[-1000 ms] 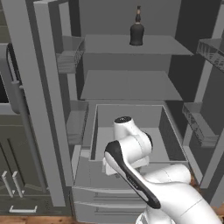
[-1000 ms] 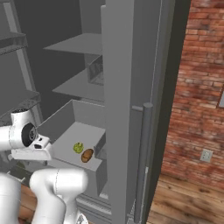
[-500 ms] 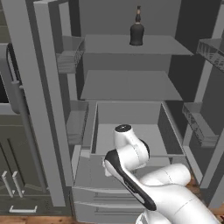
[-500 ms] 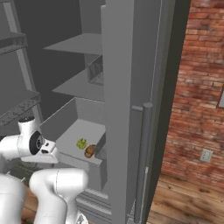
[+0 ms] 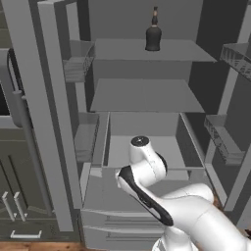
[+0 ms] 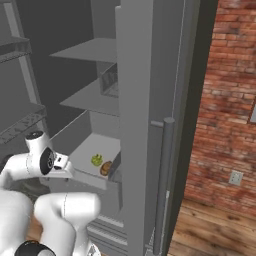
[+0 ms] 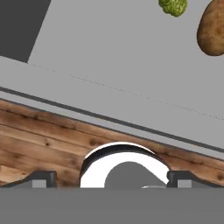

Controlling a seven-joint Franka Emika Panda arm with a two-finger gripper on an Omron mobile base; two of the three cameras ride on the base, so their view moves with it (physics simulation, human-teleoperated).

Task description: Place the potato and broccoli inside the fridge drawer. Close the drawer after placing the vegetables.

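Potato [image 7: 213,29] and broccoli [image 7: 173,6] already lie side by side on the floor of the open fridge drawer [image 6: 87,176], upper right of hand view, gripper [image 7: 111,178] spread wide and holding nothing, so only closing the drawer looks left.

so the fridge drawer [image 6: 80,172] is pulled out, and on its light-grey floor the broccoli [image 6: 96,160] and the potato [image 6: 106,168] lie just beside each other near the right wall. Up top, a dark bottle [image 5: 153,33] stands on the upper fridge shelf [image 5: 147,51].
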